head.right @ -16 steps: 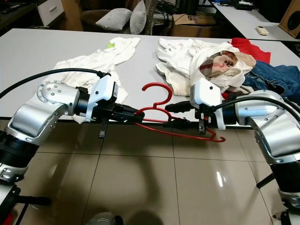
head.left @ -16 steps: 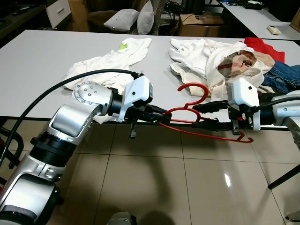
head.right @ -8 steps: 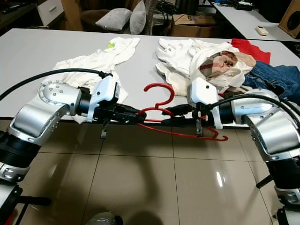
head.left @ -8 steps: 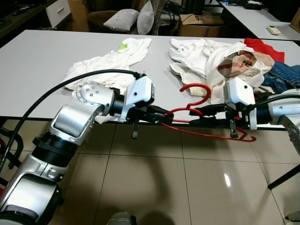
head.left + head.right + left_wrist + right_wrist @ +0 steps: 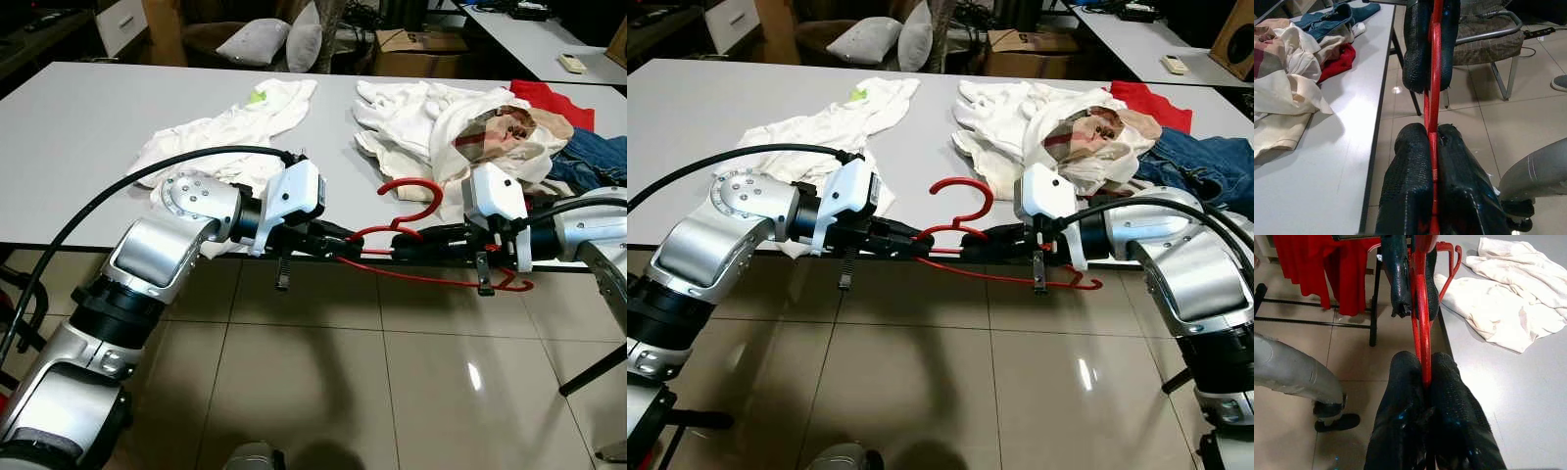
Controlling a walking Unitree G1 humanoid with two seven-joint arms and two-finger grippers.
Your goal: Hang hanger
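A white table (image 5: pixel 78 137) strewn with clothes (image 5: pixel 431 117) lies beyond both end effectors. Between them, the red hanger (image 5: pixel 411 230) is clamped by left end effector (image 5: pixel 338 242) and right end effector (image 5: pixel 404 245). Carrying is judged underway; a rail must be reached next.

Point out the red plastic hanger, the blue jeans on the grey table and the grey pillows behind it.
red plastic hanger (image 5: pixel 415 186), left eye view, on the hook's curve.
blue jeans (image 5: pixel 1200 162), right eye view, on the folded denim.
grey pillows (image 5: pixel 253 42), left eye view, on the nearer pillow's face.
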